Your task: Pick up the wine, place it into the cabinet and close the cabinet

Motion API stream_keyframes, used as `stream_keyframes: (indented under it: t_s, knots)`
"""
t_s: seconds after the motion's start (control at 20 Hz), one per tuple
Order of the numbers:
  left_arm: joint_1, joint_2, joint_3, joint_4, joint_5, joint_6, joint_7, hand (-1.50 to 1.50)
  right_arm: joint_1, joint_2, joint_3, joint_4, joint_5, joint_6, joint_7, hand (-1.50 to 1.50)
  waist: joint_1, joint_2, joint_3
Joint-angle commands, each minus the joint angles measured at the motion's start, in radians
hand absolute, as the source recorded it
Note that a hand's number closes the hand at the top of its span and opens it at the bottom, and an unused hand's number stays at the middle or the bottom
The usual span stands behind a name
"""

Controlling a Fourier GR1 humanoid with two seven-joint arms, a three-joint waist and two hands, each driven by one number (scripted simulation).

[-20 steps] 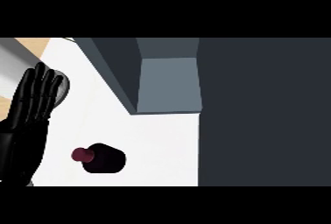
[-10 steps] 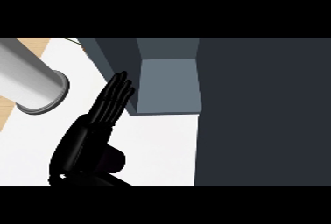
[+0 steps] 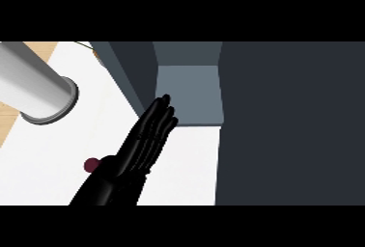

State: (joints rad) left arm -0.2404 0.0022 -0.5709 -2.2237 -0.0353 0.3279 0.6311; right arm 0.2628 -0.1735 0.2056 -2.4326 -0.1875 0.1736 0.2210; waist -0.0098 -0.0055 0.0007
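Counter [image 3: 185,164]: white, under my hand.
Hand [image 3: 139,154]: left, released, fingers straight toward cabinet [image 3: 187,94].
Wine [image 3: 92,165]: just left, partly hidden.

Glossy black hand [image 3: 135,154], slender segmented fingers [image 3: 158,116]; pale grey cylindrical object [image 3: 32,91] with darker rimmed base.

You have a black hand [image 3: 146,144] running up the middle of the frame, glossy with pale highlights along its fingers. At upper left there is a light grey cylinder [image 3: 32,91] ending in a darker grey rim. Beneath both lies the white counter [image 3: 185,164], with a strip of tan wood colour along the far left edge. Just left of the hand you can see a dark maroon cap on the wine [image 3: 92,165]. The cabinet [image 3: 187,94] shows slate blue-grey inside, and its door [image 3: 288,125] fills the right side in dark charcoal.
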Motion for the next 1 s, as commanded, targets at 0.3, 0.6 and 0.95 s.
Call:
stream_keyframes:
  t_s: [0.3, 0.6, 0.95]
  knots:
    - [-0.14, -0.002, -0.13, -0.084, -0.147, 0.175, 0.233, -1.5, -0.006, -0.005, 0.027, -0.231, -0.043, -0.067, 0.193, -1.5, 0.003, 0.0, 0.0]
    - [-0.125, -0.002, -0.243, -0.157, -0.317, 0.259, 0.362, -1.5, 0.035, -0.012, 0.016, -0.239, -0.047, -0.054, 0.168, -1.5, 0.008, -0.004, 0.0]
    - [-0.198, -0.001, -0.191, -0.166, -0.362, 0.256, 0.445, -1.5, 0.095, -0.035, 0.05, -0.317, -0.029, -0.053, 0.205, -1.5, -0.003, -0.005, 0.0]
